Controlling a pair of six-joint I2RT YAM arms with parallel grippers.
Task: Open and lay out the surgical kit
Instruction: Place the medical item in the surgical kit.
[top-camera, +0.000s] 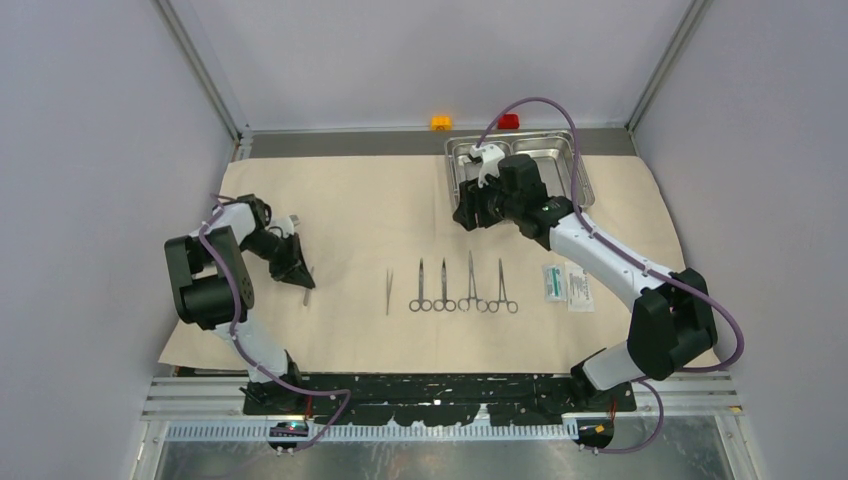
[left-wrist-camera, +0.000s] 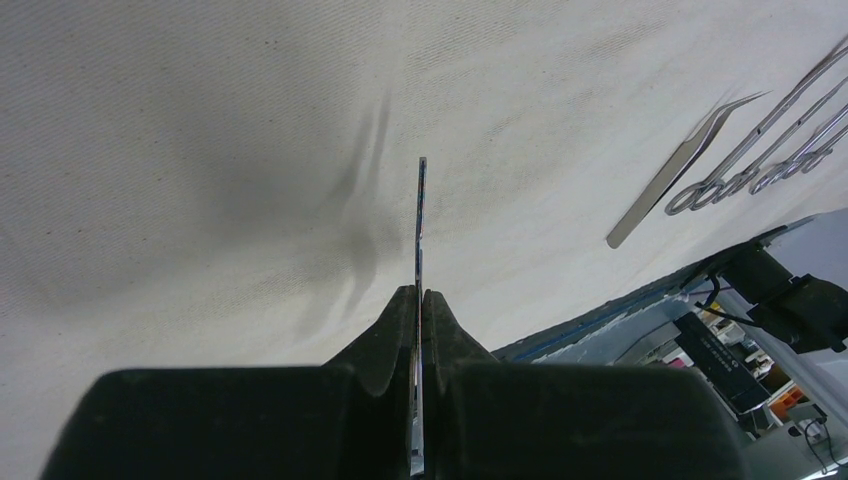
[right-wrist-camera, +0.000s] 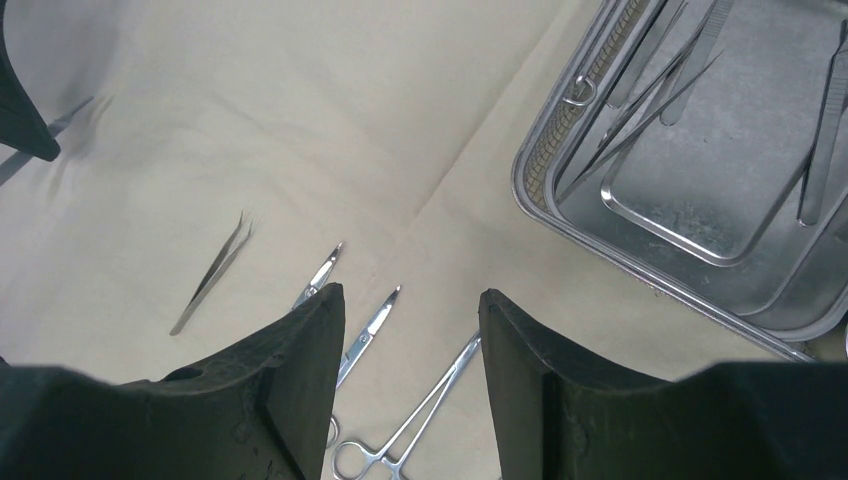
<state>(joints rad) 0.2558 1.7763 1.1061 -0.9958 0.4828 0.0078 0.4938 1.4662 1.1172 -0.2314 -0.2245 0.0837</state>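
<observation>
The beige cloth lies spread flat. On it, in a row, lie tweezers, two scissors, two ring-handled clamps and two packets. My left gripper hovers low over the cloth's left part, shut on a thin straight steel handle that sticks out past its fingertips. The steel tray stands at the back right and holds tweezers and a straight handle. My right gripper hangs open and empty just left of the tray, above the tips of the clamps.
A small orange block and a red block sit behind the tray at the back wall. Grey walls close in both sides. The black base rail runs along the near edge of the cloth.
</observation>
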